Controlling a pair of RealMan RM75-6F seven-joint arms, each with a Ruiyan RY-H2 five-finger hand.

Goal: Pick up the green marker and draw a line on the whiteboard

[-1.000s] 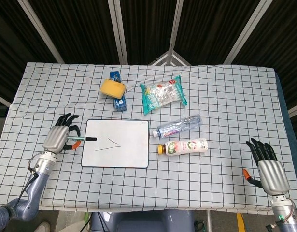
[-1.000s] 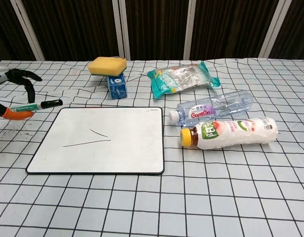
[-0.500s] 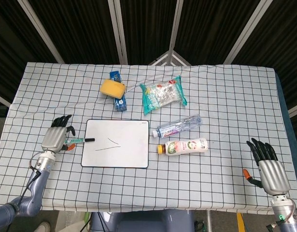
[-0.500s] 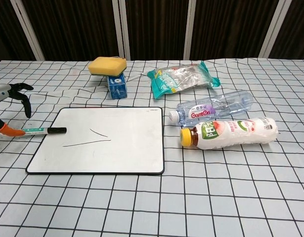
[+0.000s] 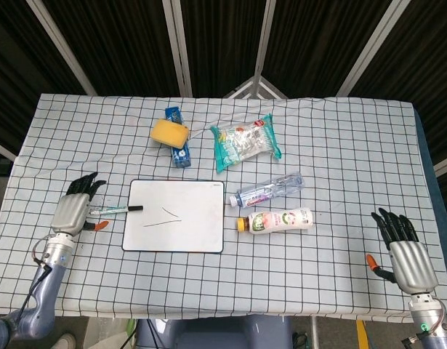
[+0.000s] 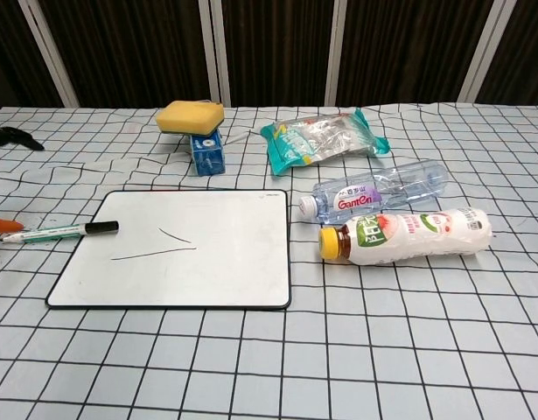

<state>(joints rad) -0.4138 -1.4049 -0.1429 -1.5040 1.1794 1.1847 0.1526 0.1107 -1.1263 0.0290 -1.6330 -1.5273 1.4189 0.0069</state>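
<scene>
The green marker (image 5: 114, 210) lies flat on the table, and its black cap end (image 6: 101, 227) rests on the left edge of the whiteboard (image 5: 176, 218). The board (image 6: 177, 254) carries two thin dark strokes near its middle. My left hand (image 5: 72, 211) sits just left of the marker with its fingers spread, holding nothing. In the chest view only its dark fingertips (image 6: 10, 137) and orange thumb tip (image 6: 1, 222) show at the left edge. My right hand (image 5: 405, 251) rests open at the front right of the table, far from the board.
A yellow sponge (image 5: 170, 131) sits on a blue box (image 5: 181, 154) behind the board. A snack bag (image 5: 245, 142), a water bottle (image 5: 270, 189) and a pink drink bottle (image 5: 275, 219) lie to the right of the board.
My left hand lowered the marker onto the table and board edge, let go of it and drew back to the left. The right hand has stayed still.
</scene>
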